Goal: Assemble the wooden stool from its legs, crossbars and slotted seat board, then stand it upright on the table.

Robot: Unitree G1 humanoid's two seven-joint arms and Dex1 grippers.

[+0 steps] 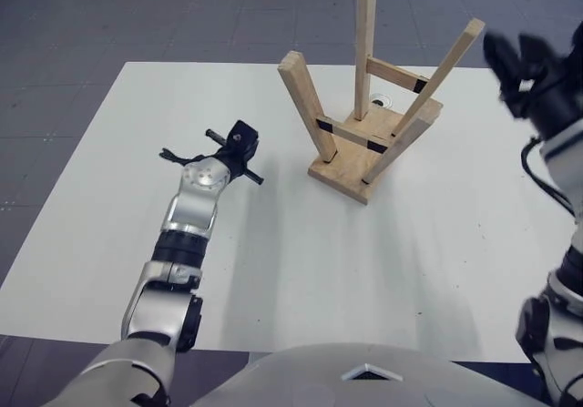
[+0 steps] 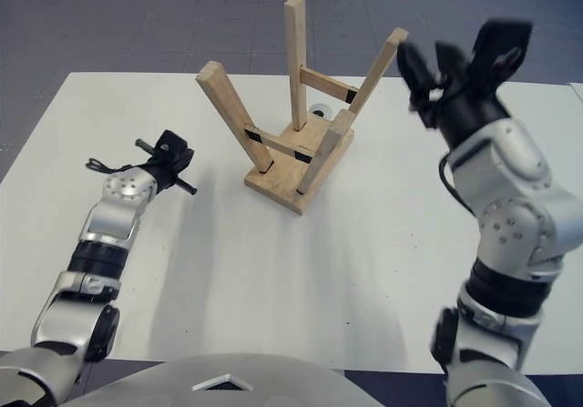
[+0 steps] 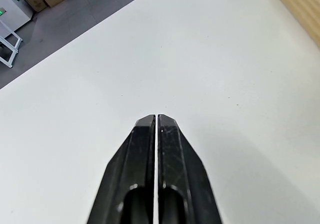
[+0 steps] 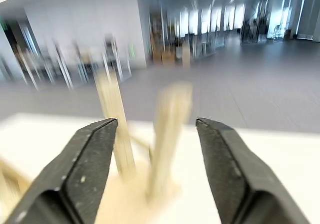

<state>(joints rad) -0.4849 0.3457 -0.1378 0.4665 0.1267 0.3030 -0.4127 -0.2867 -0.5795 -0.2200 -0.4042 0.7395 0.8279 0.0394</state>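
the pale wooden stool (image 1: 351,166) is sitting upside down toward the far side of the flat white rectangular table (image 1: 273,270). its flat square seat board (image 1: 339,172) is lying on the tabletop, and its four straight wooden legs (image 1: 305,106) are pointing up and splaying outward. thin wooden crossbars (image 1: 351,134), dark-banded at their ends, are running between the legs.

the left gripper (image 3: 156,119) is hovering low over the table, well to the left of the stool and apart from it. its two black fingers (image 3: 172,149) are pressing together with only a hairline seam between them, and they are gripping nothing.

the right gripper (image 2: 460,59) is hanging in the air just to the right of the stool, level with the leg tops. its jaws are spreading wide and holding nothing, and it is touching no leg. in the right wrist view the blurred legs are showing between the dark fingers (image 4: 85,164).

a small white round object (image 2: 319,109) with a dark centre, too small to make out, is lying on the table just behind the stool.
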